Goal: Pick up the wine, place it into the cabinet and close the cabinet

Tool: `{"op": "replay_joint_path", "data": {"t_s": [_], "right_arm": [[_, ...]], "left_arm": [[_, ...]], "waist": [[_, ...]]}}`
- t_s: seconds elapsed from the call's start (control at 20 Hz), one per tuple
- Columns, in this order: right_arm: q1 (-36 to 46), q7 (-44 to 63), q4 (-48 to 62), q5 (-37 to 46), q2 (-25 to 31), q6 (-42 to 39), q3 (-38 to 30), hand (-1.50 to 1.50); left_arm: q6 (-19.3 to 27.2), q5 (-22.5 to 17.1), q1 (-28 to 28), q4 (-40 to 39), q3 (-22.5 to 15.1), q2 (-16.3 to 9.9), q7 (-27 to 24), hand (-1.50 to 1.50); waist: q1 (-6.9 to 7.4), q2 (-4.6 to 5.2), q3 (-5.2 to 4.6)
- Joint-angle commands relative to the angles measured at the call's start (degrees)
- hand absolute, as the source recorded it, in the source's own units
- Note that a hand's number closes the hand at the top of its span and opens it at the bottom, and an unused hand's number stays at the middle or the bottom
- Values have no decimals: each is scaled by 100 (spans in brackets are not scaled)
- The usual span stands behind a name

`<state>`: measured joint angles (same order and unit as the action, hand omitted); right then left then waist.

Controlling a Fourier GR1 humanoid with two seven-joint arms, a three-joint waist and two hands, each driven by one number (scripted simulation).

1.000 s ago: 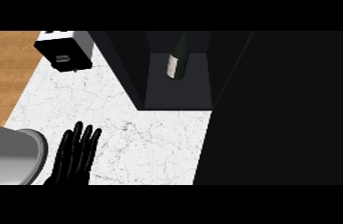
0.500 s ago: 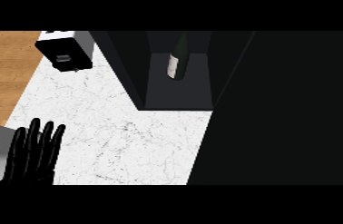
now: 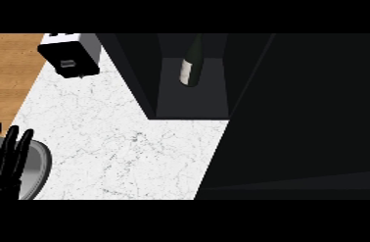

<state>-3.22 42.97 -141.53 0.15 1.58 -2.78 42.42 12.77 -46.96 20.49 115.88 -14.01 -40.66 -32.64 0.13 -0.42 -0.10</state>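
Observation:
The wine bottle (image 3: 191, 64), dark with a pale label, stands upright on the floor of the dark cabinet (image 3: 192, 101) at the top middle of the head view. The cabinet's front is open toward me. A large dark panel (image 3: 296, 113), probably the cabinet door, fills the right side of the view. My left hand (image 3: 13, 160) shows at the left edge with fingers straight and pointing up, far from the bottle and holding nothing. My right hand does not show.
A black and white toaster (image 3: 71, 55) sits at the top left on the white marble counter (image 3: 123, 143). A grey round plate (image 3: 36, 172) lies at the lower left under my left hand. Wooden floor (image 3: 18, 64) lies beyond the counter's left edge.
My left hand has slid left across the counter toward the view's edge, fingers still straight. The view has not shifted. The bottle stays in the cabinet.

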Motion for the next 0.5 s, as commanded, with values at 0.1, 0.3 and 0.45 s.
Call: {"op": "replay_joint_path", "data": {"t_s": [0.1, 0.3, 0.45], "right_arm": [[532, 233, -219, 505, -150, 779, 1332, 150], [919, -229, 431, 977, -149, 1555, 1796, 150], [1269, -26, 419, 1140, -142, 1850, 1946, 150]], "left_arm": [[-523, -333, 76, -237, 583, -184, 130, -150], [-816, -430, 239, -189, 778, -355, 194, -150], [-709, -406, -104, -437, 784, -277, 343, -150]], "waist": [[-3, 1, -4], [37, -23, -11], [-45, -6, -12]]}}
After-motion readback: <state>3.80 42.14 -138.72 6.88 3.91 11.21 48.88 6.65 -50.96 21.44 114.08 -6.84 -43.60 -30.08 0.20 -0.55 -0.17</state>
